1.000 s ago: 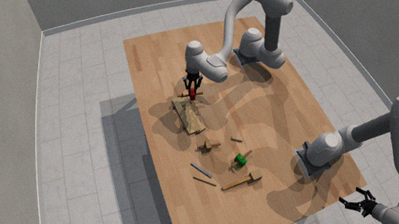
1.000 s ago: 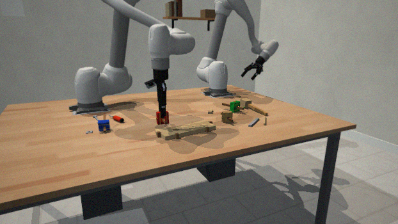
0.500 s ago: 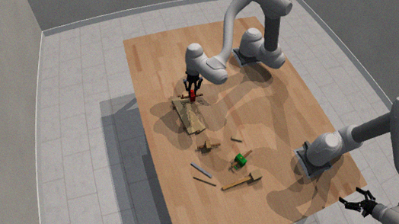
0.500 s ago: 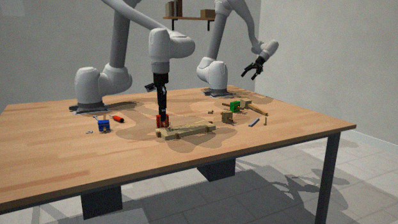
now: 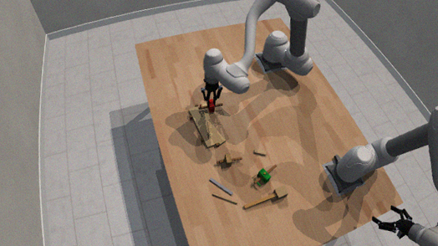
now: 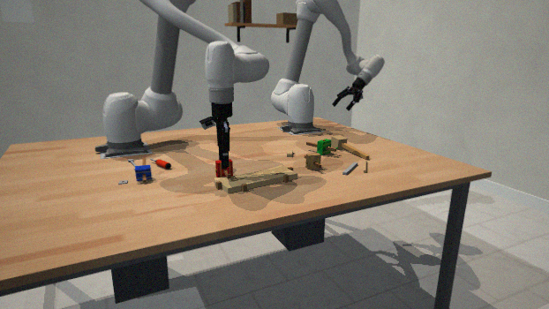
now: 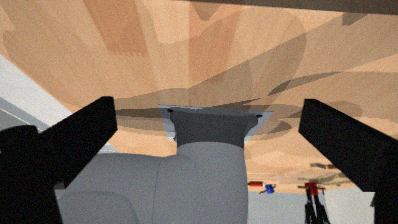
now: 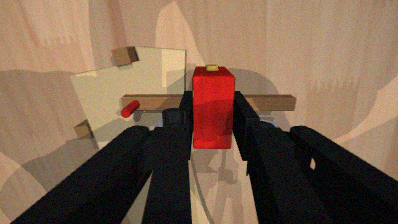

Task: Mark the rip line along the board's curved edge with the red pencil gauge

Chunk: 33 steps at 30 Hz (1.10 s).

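- Board: in right wrist view, partly hidden behind right gripper; blurred and tiny in left wrist view.
- Red gauge, at board's end: mid-beam hidden by its block and the fingers.
- Red pencil, over board: lower tip out of sight; contact cannot be told.
- Pencil line on board: cannot be told, surface too blurred.
- Blue gauge, well apart from board: hidden in top view.
- Grey piece, beyond blue gauge from board: too small to name.
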Motion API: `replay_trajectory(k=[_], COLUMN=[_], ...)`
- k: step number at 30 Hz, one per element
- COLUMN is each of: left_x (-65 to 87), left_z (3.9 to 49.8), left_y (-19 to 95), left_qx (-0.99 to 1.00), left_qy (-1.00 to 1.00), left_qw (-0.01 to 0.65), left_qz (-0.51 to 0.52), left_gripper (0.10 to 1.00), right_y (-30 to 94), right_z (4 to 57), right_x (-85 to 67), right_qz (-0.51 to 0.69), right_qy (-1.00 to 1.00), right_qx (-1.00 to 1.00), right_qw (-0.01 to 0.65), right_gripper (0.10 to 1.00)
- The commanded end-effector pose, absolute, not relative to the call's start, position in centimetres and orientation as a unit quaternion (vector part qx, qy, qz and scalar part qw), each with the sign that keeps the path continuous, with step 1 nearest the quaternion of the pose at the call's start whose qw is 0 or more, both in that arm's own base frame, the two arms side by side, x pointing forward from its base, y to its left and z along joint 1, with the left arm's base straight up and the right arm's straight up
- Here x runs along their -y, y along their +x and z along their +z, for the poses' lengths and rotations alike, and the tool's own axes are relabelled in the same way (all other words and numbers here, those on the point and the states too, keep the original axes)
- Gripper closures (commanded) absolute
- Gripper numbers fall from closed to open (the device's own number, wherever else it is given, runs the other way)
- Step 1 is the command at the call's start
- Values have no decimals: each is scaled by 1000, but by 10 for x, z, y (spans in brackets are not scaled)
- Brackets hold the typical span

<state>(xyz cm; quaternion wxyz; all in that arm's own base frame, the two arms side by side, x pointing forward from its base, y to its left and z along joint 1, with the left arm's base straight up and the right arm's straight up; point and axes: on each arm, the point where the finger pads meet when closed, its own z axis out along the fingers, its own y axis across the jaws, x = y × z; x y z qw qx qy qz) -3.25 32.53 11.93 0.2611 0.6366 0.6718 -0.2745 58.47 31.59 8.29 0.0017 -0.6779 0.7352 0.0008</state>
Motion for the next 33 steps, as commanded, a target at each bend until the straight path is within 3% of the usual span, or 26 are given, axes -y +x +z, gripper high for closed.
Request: replay_trajectory(k=[1, 33], left_x=[-321, -321], left_z=[121, 121], left_y=[-35, -35], left_qx=[-671, -671], left_qy=[635, 635], left_qw=[264, 264], left_qz=[-277, -277], left_gripper=[98, 98], right_y=[580, 596], right_z=[79, 82], right_x=[-318, -317], right_qz=[5, 4], right_qy=[-679, -678], right_qx=[-734, -735], right_qw=[0, 2], right_gripper=[999, 999])
